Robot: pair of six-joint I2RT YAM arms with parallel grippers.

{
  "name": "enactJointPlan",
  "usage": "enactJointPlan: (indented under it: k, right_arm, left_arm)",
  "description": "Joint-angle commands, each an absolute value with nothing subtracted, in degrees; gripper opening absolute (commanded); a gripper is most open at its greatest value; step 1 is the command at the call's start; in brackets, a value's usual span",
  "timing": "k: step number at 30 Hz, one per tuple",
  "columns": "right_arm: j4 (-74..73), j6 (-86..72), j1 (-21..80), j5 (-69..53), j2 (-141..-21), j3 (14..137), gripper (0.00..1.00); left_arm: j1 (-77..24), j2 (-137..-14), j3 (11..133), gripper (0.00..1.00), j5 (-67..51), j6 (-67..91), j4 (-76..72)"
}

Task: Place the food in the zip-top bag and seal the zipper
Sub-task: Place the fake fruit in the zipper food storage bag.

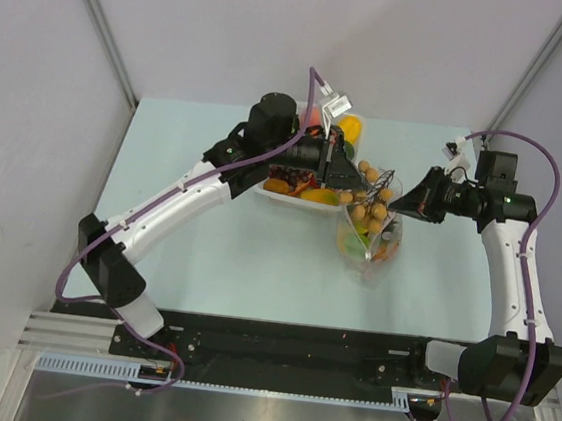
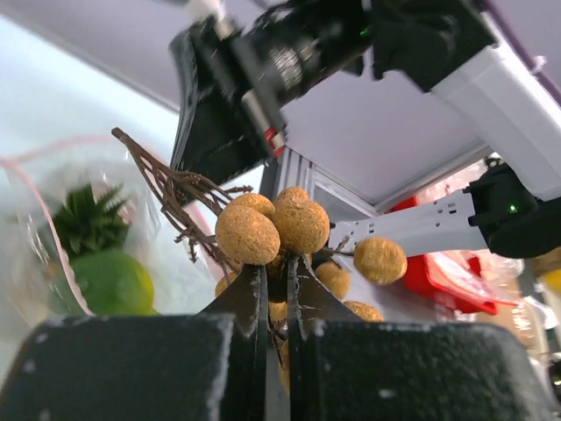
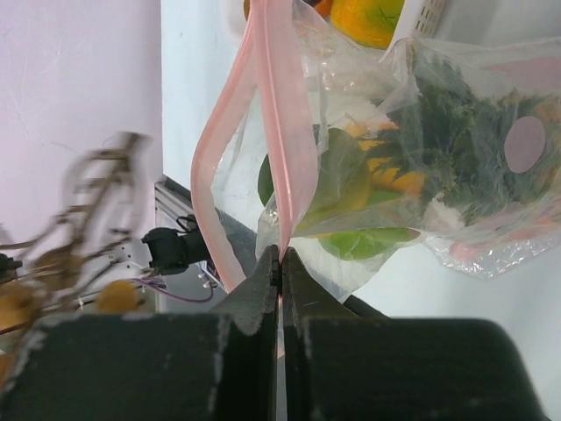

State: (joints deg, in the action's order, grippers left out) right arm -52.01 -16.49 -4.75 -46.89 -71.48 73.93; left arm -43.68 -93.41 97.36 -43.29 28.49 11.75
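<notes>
Black fingers of the left gripper [image 2: 277,274] fill the bottom of the left wrist view, clamped on the stems of the brown bunch [image 2: 272,230], whose round tan balls and bare twigs stick up above the tips. From above, the bunch hangs over the mouth of the bag [image 1: 370,245], at the bag's 12 o'clock.

The right gripper [image 3: 280,259] is closed on the pink zipper [image 3: 279,132], pinching one lip of the mouth; it comes in from the bag's 2 o'clock. The other lip bows away, so the mouth gapes.

Inside the clear bag are green pieces [image 3: 346,189], an orange piece [image 3: 399,180] and a dark green leafy top [image 3: 456,132].

At the bag's 10 o'clock sits the white tray [image 1: 270,195], with a yellow mango [image 3: 372,17] and other fruit in it. Both rest on the pale blue table [image 1: 206,253].
</notes>
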Motion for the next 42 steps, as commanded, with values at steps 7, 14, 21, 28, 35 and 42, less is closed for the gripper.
enactJointPlan:
  k: [7, 14, 21, 28, 35, 42]
  right_arm:
    - [-49.7, -16.4, -4.7, -47.9, -68.6, 74.1, 0.0]
    - [-50.0, -15.3, -3.7, -48.8, -67.5, 74.5, 0.0]
    - [-51.1, -13.9, -3.2, -48.4, -66.5, 75.1, 0.0]
    - [-52.9, -12.4, -2.8, -49.0, -66.7, 76.6, 0.0]
    - [-53.8, -12.0, -4.1, -51.0, -67.6, 77.9, 0.0]
    - [-52.3, -14.2, -5.6, -56.2, -68.1, 78.3, 0.0]
  left_arm:
    - [-45.0, -90.1, 90.2, 0.0, -45.3, 38.2, 7.9]
    - [-44.8, -92.6, 91.0, 0.0, -43.7, 42.1, 7.5]
    - [-44.3, -99.7, 100.5, 0.0, -34.5, 41.4, 11.9]
    - [-46.0, -103.0, 104.1, 0.02, -19.9, 36.8, 15.1]
    - [-52.6, -98.6, 97.7, 0.0, -0.4, 20.1, 16.6]
    - [-59.5, -96.5, 95.0, 0.12, 17.9, 5.7, 13.7]
